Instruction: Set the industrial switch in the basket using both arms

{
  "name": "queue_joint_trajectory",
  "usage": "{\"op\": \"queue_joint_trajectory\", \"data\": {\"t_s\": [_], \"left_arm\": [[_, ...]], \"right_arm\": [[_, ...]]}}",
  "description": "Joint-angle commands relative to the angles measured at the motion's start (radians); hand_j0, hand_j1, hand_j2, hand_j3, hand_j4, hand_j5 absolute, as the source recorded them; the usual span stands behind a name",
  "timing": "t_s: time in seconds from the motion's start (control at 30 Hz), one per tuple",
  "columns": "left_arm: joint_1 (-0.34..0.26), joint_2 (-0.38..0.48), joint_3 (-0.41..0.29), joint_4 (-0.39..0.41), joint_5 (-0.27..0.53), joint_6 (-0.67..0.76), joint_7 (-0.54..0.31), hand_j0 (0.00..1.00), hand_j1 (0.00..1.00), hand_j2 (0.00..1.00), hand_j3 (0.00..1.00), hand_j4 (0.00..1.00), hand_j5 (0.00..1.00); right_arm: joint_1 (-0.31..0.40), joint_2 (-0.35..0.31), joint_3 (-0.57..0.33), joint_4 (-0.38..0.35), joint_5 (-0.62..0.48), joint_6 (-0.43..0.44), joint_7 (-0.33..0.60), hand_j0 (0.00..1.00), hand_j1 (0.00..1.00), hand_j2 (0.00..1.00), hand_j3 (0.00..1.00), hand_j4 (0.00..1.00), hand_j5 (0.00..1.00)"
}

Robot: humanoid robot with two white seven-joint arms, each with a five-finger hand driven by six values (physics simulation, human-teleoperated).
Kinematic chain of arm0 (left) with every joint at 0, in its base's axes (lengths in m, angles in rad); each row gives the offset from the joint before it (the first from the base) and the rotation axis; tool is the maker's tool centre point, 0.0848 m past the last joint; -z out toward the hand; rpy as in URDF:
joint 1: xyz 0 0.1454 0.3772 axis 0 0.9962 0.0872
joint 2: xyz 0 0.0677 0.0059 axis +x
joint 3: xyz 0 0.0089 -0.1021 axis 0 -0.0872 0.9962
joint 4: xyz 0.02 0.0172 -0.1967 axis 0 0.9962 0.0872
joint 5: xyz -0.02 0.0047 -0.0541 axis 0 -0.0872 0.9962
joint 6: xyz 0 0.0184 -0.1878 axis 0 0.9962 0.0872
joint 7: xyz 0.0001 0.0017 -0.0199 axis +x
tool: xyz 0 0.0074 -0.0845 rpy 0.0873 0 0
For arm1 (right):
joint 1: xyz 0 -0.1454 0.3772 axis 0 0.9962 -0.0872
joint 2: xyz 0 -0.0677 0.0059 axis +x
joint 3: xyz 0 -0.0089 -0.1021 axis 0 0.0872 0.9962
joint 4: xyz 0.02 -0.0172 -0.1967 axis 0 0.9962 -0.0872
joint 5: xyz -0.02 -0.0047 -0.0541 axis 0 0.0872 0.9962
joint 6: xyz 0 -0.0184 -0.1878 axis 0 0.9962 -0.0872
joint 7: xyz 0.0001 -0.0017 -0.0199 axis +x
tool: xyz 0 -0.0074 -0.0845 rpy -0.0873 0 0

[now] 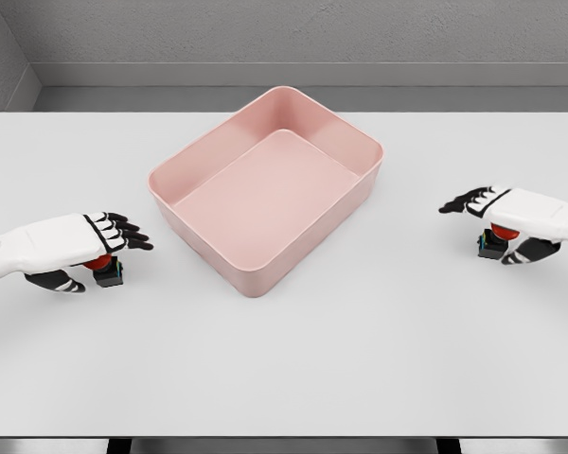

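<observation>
Nearest in, the left hand comes from the lower left and hangs over a switch, palm down, dark fingers stretched flat toward the middle of the table, thumb tucked low. The fingers look relaxed rather than clamped; no grip can be seen. Only a sliver of this switch peeks out just under the palm: a red cap, a dark body, a hint of teal at the base. The rest is covered, so its long axis and facing can't be read.

Over on the other side, the right hand mirrors that pose. The second switch sits directly below the palm, between the extended fingers above and the curled thumb below. Again fingers out and loose, no visible pinch. Red dome up top, black block beneath, so the button appears to face upward; anything more about its orientation is hidden by the hand.

The count: two hands, two switches, one each, both resting on the white table and well apart from one another.

Farther back, between the two hands and beyond their fingertips, one pink basket, rectangular, turned at an angle so a corner points this way. Neither switch is in it. Both forearms are cut off by the picture edges.
</observation>
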Motion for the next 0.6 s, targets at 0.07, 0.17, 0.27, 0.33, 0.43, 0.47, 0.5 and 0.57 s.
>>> {"op": "queue_joint_trajectory", "data": {"t_s": [0.07, 0.17, 0.27, 0.33, 0.43, 0.47, 0.5, 0.57], "left_arm": [[0.002, -0.001, 0.001, -0.001, 0.008, 0.001, 0.001, 0.61, 0.61, 0.61, 0.61, 0.61, 0.61], [0.002, 0.001, -0.001, -0.001, 0.008, 0.001, 0.002, 0.49, 0.49, 0.49, 0.49, 0.49, 0.49], [0.0, 0.002, 0.001, -0.003, 0.009, 0.001, 0.002, 0.44, 0.44, 0.44, 0.44, 0.44, 0.44], [0.0, 0.002, 0.002, -0.007, 0.009, 0.001, 0.001, 0.42, 0.42, 0.42, 0.42, 0.42, 0.42], [-0.005, 0.004, 0.008, -0.021, 0.015, 0.001, 0.001, 0.41, 0.41, 0.41, 0.41, 0.41, 0.41], [0.003, 0.004, 0.041, -0.035, 0.017, 0.001, 0.001, 0.41, 0.41, 0.41, 0.41, 0.41, 0.41], [0.002, 0.005, 0.045, -0.047, 0.017, 0.001, 0.001, 0.41, 0.41, 0.41, 0.41, 0.41, 0.41], [0.002, 0.007, 0.058, -0.05, 0.02, 0.001, 0.001, 0.41, 0.41, 0.41, 0.41, 0.41, 0.41]], "right_arm": [[0.002, 0.009, -0.001, 0.044, -0.002, -0.001, 0.006, 1.0, 1.0, 1.0, 1.0, 1.0, 1.0], [0.0, 0.001, -0.002, 0.052, -0.003, -0.001, 0.003, 1.0, 1.0, 1.0, 1.0, 1.0, 1.0], [0.0, -0.002, -0.001, 0.054, -0.003, 0.002, 0.001, 1.0, 1.0, 1.0, 1.0, 1.0, 1.0], [0.0, -0.004, -0.001, 0.055, -0.003, 0.002, 0.001, 0.99, 0.99, 0.99, 0.99, 0.99, 0.99], [0.0, -0.008, -0.002, 0.055, -0.003, 0.002, 0.001, 0.96, 0.96, 0.96, 0.96, 0.96, 0.96], [0.0, -0.008, -0.001, 0.055, -0.003, 0.002, 0.001, 0.94, 0.94, 0.94, 0.94, 0.94, 0.94], [0.0, -0.008, -0.001, 0.055, -0.003, 0.002, 0.001, 0.94, 0.94, 0.94, 0.94, 0.94, 0.94], [0.0, -0.008, -0.001, 0.054, -0.003, -0.001, 0.003, 0.91, 0.91, 0.91, 0.91, 0.91, 0.91]]}}
